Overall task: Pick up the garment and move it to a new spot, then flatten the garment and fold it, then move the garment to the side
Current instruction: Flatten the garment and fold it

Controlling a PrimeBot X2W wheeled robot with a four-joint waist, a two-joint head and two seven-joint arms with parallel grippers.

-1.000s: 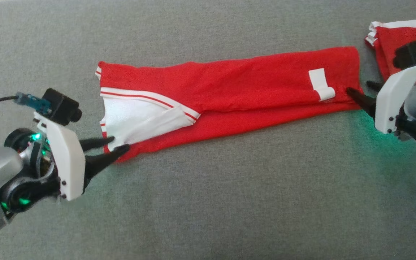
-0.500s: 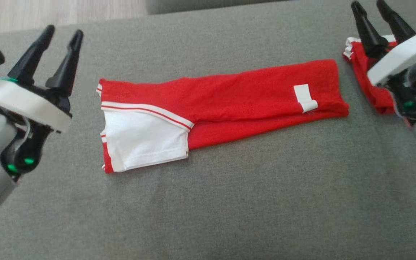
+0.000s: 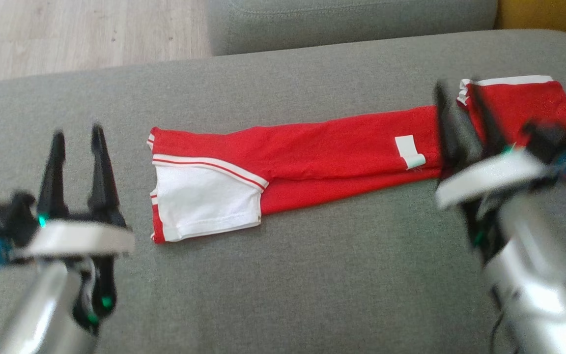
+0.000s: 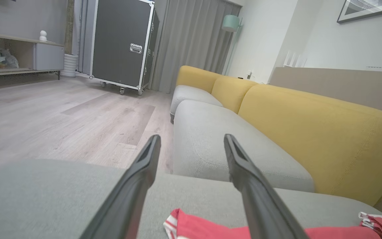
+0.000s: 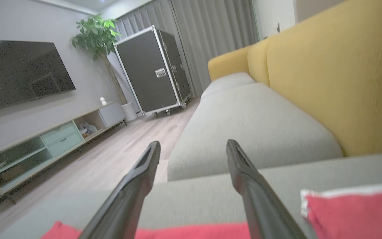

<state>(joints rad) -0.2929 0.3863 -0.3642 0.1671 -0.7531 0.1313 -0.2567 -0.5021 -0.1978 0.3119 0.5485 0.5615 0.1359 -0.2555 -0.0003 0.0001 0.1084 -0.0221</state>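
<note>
**Left pincer (image 3: 77, 133) and right pincer (image 3: 458, 91) both agape, both empty**

Left pincer stands at the lower left of my head view, its two dark fingers (image 3: 101, 167) spread wide and pointing away from me; it hangs over the grey seat cushion (image 3: 312, 275), just beside the white-panelled end of the garment (image 3: 322, 147) but apart from it. My left wrist view shows the same pincer (image 4: 192, 136) with only air between the fingers, and the garment's striped edge (image 4: 204, 229) low between them.

Right pincer is blurred; its fingers stand just as wide, at the garment's right end, near the white label (image 3: 410, 151); whether they touch the cloth I cannot tell. My right wrist view shows that pincer (image 5: 193, 142) gripping nothing, with red cloth (image 5: 191, 231) below.

The garment lies flat on the cushion as a long red strip; a second red garment (image 3: 519, 103) lies just beyond its right end; wooden floor (image 3: 81, 34) shows past the cushion.
</note>
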